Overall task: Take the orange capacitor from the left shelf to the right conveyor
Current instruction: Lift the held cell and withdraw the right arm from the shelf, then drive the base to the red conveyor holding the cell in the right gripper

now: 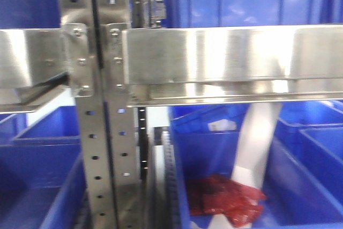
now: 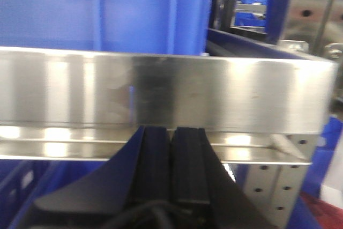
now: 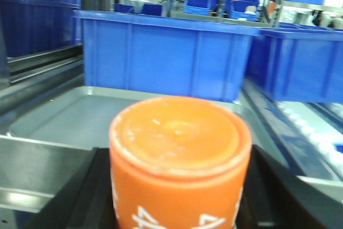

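Note:
In the right wrist view an orange capacitor (image 3: 180, 164), a round cylinder with white markings, fills the foreground between my right gripper's (image 3: 180, 197) black fingers (image 3: 80, 197); the gripper is shut on it. It hangs in front of a grey conveyor tray (image 3: 64, 119). In the left wrist view my left gripper (image 2: 171, 135) has its two black pads pressed together, empty, just below a steel shelf rail (image 2: 161, 92). Neither gripper shows in the front view.
The front view shows a steel shelf beam (image 1: 230, 57), a perforated upright (image 1: 99, 154), blue bins (image 1: 48, 170) below and one bin holding red packets (image 1: 228, 197). Large blue bins (image 3: 161, 52) stand behind the conveyor tray.

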`<act>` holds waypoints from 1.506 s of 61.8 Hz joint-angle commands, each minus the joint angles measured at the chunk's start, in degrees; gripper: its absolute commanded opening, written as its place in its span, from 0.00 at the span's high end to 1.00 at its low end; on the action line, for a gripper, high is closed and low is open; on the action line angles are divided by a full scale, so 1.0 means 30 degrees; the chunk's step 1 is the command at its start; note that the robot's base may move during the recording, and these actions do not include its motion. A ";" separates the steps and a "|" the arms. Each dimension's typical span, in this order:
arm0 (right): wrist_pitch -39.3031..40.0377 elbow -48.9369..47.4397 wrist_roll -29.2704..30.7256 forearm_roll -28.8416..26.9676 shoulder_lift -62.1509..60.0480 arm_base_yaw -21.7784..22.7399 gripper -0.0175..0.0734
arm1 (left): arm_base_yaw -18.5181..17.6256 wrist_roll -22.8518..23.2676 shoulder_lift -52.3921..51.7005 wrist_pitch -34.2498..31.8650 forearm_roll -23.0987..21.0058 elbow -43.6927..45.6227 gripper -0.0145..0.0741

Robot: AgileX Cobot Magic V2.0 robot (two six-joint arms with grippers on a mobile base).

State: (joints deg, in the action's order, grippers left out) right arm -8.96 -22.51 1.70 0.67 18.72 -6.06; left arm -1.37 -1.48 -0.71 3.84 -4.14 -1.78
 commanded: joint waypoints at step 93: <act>0.1668 -0.0593 0.0187 0.0261 0.0108 0.0015 0.69 | 0.0014 0.0028 -0.0215 -0.1626 -0.0034 0.0091 0.98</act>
State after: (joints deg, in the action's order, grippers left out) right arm -9.09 -22.51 1.70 0.67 18.72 -6.06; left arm -1.37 -1.48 -0.71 3.84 -4.14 -1.78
